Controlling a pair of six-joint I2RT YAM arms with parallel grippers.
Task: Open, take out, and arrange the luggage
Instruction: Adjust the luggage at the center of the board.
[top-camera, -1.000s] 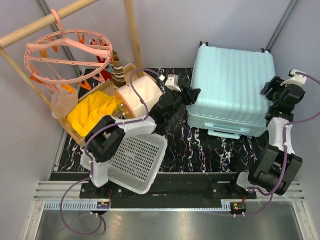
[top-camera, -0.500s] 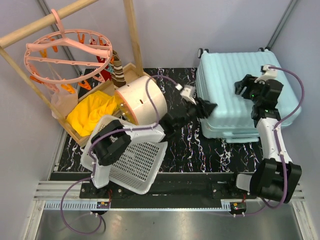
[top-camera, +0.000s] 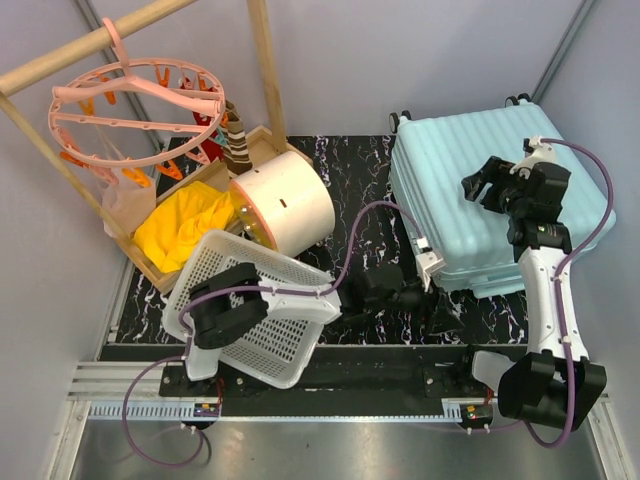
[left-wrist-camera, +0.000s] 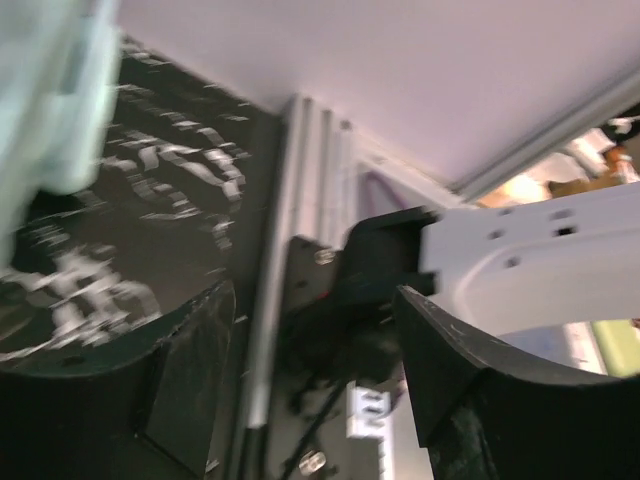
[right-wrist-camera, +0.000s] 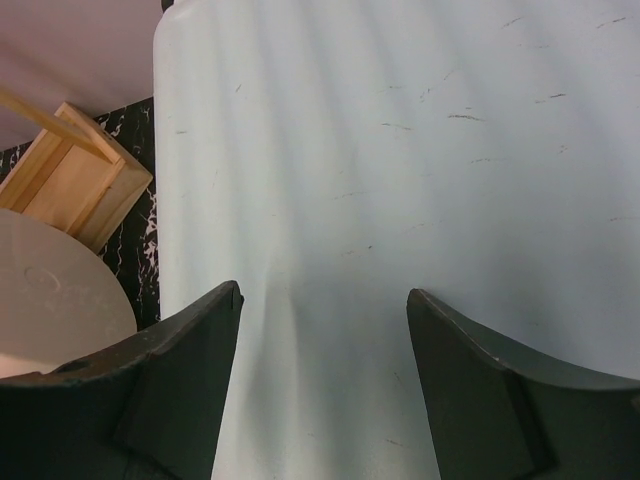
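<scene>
At the right rear of the black marbled desk (top-camera: 350, 200), the large pale mint-blue ribbed hard-shell suitcase (top-camera: 450, 205) lies shoved rightward, still shut. The left tool (left-wrist-camera: 312, 340), spread and empty, has dropped away. The right tool (right-wrist-camera: 320, 300) hovers spread above the suitcase, seemingly not touching, so opening remains.

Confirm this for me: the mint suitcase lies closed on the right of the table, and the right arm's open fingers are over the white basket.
Not quite. The right arm's fingers are over the suitcase, not the white basket; the right wrist view shows its pale shell between them. The rest stands.
</scene>
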